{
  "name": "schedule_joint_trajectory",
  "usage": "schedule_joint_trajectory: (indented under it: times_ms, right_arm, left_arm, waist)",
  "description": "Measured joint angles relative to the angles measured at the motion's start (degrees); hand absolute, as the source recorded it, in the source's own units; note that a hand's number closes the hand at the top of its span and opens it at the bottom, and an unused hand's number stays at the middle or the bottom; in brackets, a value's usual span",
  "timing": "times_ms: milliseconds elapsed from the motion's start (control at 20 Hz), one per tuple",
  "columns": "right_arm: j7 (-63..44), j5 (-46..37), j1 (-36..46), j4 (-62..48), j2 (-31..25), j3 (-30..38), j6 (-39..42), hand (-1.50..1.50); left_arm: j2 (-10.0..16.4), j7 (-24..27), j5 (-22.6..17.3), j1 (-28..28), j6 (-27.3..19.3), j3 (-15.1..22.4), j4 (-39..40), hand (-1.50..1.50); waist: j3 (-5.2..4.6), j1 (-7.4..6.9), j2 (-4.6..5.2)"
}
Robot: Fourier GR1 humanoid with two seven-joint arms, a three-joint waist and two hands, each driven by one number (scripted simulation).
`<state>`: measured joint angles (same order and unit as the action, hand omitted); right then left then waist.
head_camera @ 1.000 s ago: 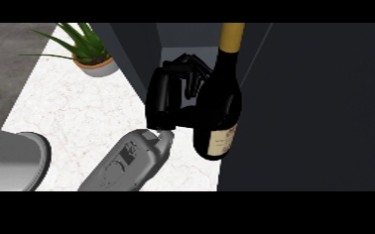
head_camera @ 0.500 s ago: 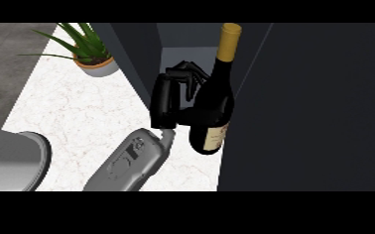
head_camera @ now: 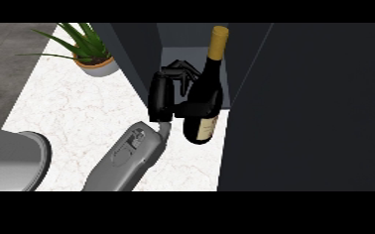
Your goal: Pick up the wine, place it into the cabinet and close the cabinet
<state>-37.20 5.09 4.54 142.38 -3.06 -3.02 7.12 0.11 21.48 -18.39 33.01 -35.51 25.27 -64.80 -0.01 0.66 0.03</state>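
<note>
- Gripping a dark glass wine bottle with a gold foil top and a cream label [head_camera: 211,84] in the black left hand [head_camera: 159,96]: fingers curled round the far side, thumb wrapped across the body just above the label.
- Sitting on the bottle's left, touching it, with the grey forearm trailing back toward the near left.
- Seen with the long axis roughly upright: neck pointing up in the mouth of the open dark grey cabinet [head_camera: 135,54], base lowest.
- Placed in the cabinet's mouth, between its left wall and the large dark door panel [head_camera: 307,104] on the right.
- Cannot tell whether the base rests on the cabinet floor or hangs over the edge of the white marble tabletop [head_camera: 73,109].
- Judged to be mid-placement: partly inside, not yet released, door not yet shut.
- Likely to turn on depth next: carry the bottle deeper into the cabinet, with the door panel just beside its right flank.
- No right hand in view, so the left hand alone is placed to act.
- Well apart at the far left, a green potted plant [head_camera: 92,59]; unlikely to interfere.
</note>
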Motion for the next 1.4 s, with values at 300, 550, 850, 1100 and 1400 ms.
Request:
schedule_joint_trajectory:
  times_ms: [300, 550, 850, 1100, 1400]
  right_arm:
    - [0.29, -0.2, 0.32, -0.34, 0.3, -0.49, -0.22, -1.5]
    - [-0.62, -0.13, 0.34, -0.06, 0.15, -0.53, -0.4, -1.5]
    - [-0.44, -0.09, -0.07, -0.02, 0.48, -0.61, -0.46, -1.5]
    - [-0.66, 0.08, 0.38, -0.14, 0.48, -0.15, -0.38, -1.5]
    - [0.16, 0.39, -0.37, -0.56, 0.78, -0.21, 0.41, -1.5]
  left_arm:
    - [0.03, 3.21, -2.53, 1.71, 2.31, -3.5, 4.46, 1.5]
    - [-0.01, 3.75, -3.58, 4.08, 3.85, -5.55, 8.5, 1.5]
    - [0.09, 3.72, -4.77, 8.53, 7.77, -9.63, 14.63, 1.5]
    - [-0.05, 4.12, -4.98, 13.59, 8.87, -11.99, 22.1, 1.5]
    - [-0.09, 6.82, -7.28, 18.4, 8.38, -12.84, 29.81, 1.5]
  waist:
    - [0.0, 0.03, 0.02]
    - [0.0, 0.07, 0.0]
    - [0.0, 0.18, 0.05]
    - [0.0, 0.45, 0.13]
    - [0.0, 0.86, 0.22]
